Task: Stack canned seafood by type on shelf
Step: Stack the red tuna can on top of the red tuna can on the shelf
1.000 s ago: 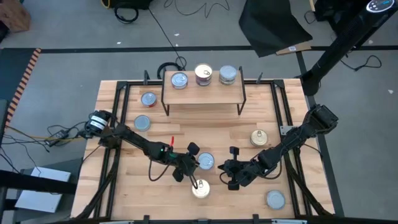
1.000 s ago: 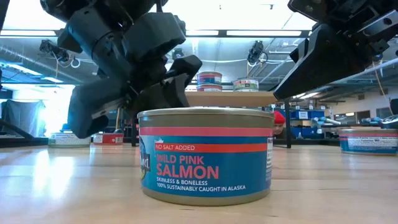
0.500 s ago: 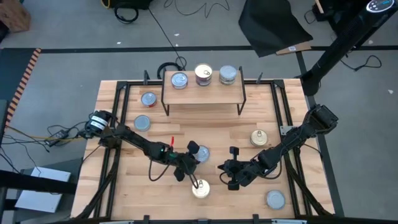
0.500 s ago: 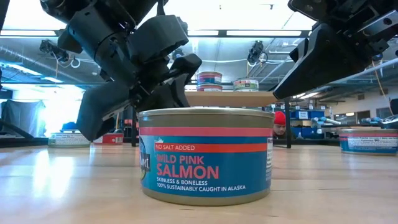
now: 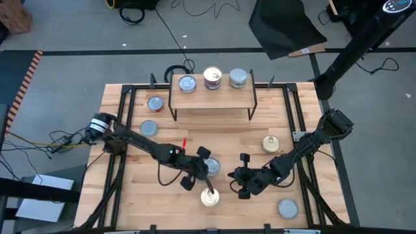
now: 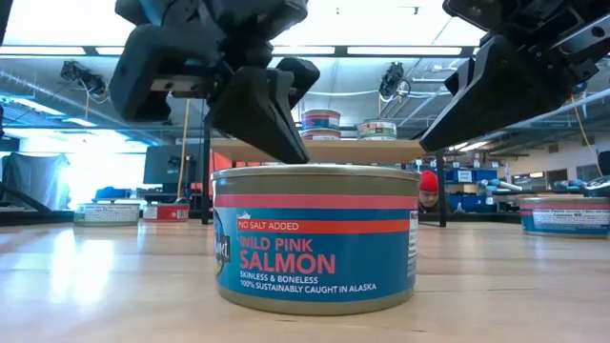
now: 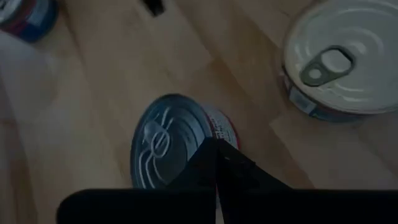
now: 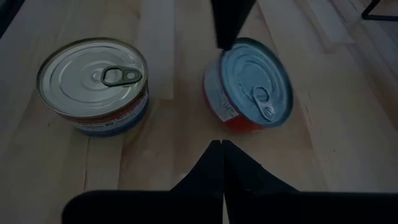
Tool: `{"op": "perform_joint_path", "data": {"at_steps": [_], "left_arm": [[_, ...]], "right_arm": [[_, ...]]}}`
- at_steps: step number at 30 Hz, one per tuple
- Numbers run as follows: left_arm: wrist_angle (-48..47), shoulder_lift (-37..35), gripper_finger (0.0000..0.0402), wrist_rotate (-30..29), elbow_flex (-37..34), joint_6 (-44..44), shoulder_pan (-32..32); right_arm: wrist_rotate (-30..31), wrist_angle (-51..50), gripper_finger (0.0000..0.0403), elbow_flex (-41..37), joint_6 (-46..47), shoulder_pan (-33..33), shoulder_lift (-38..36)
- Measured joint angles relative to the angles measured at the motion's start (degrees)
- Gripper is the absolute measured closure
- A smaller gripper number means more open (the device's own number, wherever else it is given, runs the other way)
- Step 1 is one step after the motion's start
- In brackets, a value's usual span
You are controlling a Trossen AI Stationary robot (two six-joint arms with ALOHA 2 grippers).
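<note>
The left gripper, clenched empty, is hovering between the bluish-topped red tin and gold-topped salmon tin near the worktop's front edge; the right gripper, clenched empty, is waiting beside them.

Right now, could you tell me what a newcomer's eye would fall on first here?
Probably the Wild Pink Salmon can filling the low view at the table's front. Just behind it, the left claw and right claw, both shut, flank a bluish-topped can mid-table. More cans stand on the shelf at the back.
</note>
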Motion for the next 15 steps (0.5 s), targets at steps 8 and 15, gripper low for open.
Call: {"op": "perform_joint_path", "data": {"at_steps": [8,15], "left_arm": [[0.1,-3.1,0.0401,5.4,0.0,-8.3,3.6],[-2.9,-1.8,0.0395,8.5,0.0,-1.7,2.9]], "right_arm": [[0.0,0.3,0.0399,0.0,0.1,0.8,0.0],[0.0,0.4,0.0399,0.0,0.5,1.0,0.0]]}}
